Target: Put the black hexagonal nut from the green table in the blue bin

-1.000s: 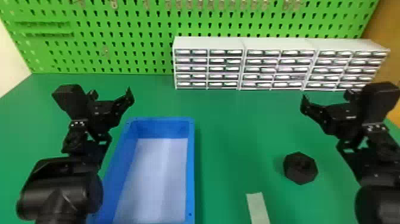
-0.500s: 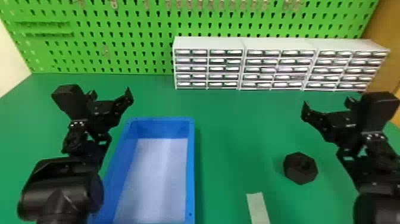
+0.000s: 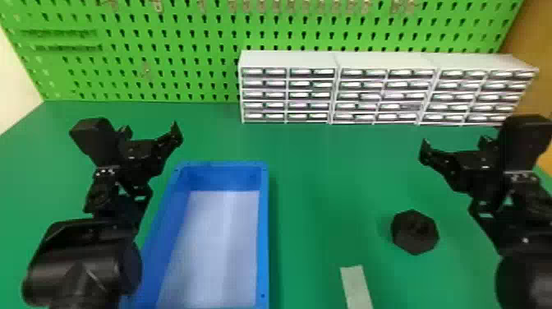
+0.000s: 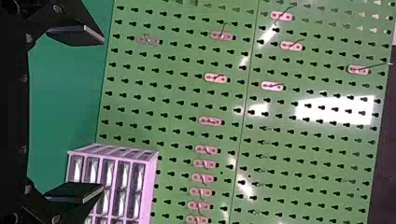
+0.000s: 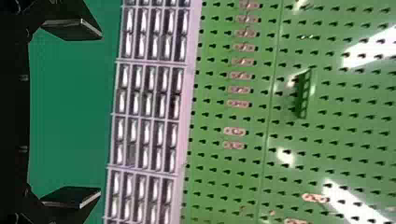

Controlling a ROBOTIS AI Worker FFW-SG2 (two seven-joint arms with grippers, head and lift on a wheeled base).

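In the head view, my left gripper (image 3: 150, 131) is parked above the table by the far left corner of the blue bin (image 3: 265, 230). My right gripper (image 3: 456, 144) hangs beyond and a little right of the black hexagonal nut (image 3: 415, 232), which lies flat on the green table (image 3: 328, 176) to the right of the bin. White lines the bin's floor, and nothing lies on it. The left wrist view has the left gripper (image 4: 100, 114) open, its fingers wide apart. In the right wrist view the right gripper (image 5: 100, 114) is likewise open, holding nothing.
White drawer units (image 3: 336, 90) stand in a row along the table's back edge, in front of a green pegboard (image 3: 164, 53) with hooks. A pale strip (image 3: 356, 287) lies on the table between bin and nut, near the front.
In the head view my right gripper has moved slightly down and toward the nearer side, still away from the nut. The left arm, bin and nut have kept their places.
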